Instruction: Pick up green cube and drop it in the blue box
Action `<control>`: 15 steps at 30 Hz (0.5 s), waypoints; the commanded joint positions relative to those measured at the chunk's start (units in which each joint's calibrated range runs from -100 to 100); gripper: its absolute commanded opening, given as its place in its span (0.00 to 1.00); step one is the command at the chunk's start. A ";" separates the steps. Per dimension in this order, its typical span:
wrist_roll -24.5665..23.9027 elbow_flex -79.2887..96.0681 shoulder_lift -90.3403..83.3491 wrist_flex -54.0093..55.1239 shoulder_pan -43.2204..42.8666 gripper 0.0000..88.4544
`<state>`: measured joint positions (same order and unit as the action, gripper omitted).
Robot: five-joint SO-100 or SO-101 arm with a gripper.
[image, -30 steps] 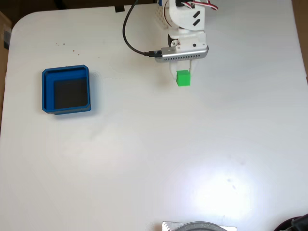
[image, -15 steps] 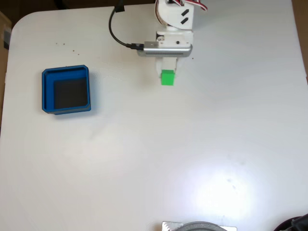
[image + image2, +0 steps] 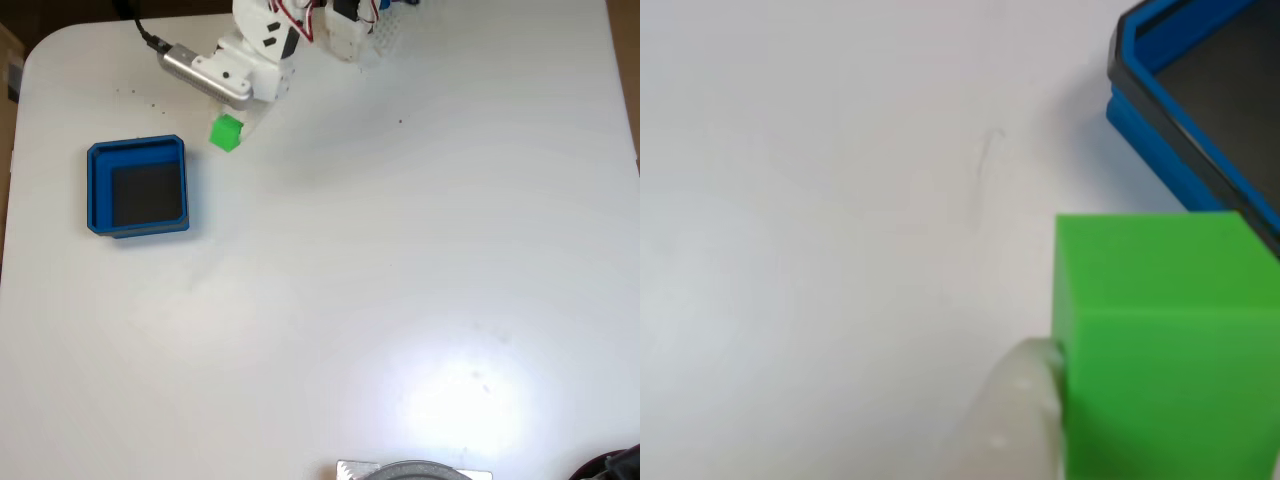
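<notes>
The gripper [image 3: 232, 127] is closed on the cube [image 3: 227, 133]; in the other view one pale finger [image 3: 1015, 420] presses against the cube's [image 3: 1165, 345] left face, the opposite finger hidden behind it. Over the last second the arm has swung left in the fixed view, carrying the cube from near the table's [image 3: 400, 280] top middle to just right of the box [image 3: 98, 190], near its upper right corner. The cube seems held clear of the table, not yet over the box; the box's [image 3: 1180, 100] rim shows just beyond it. The carry looks nearly done: a short further swing left, then release.
</notes>
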<state>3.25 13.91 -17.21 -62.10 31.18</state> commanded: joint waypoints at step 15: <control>0.05 -17.60 18.05 0.01 5.31 0.02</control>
<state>3.54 4.25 -1.75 -62.10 35.09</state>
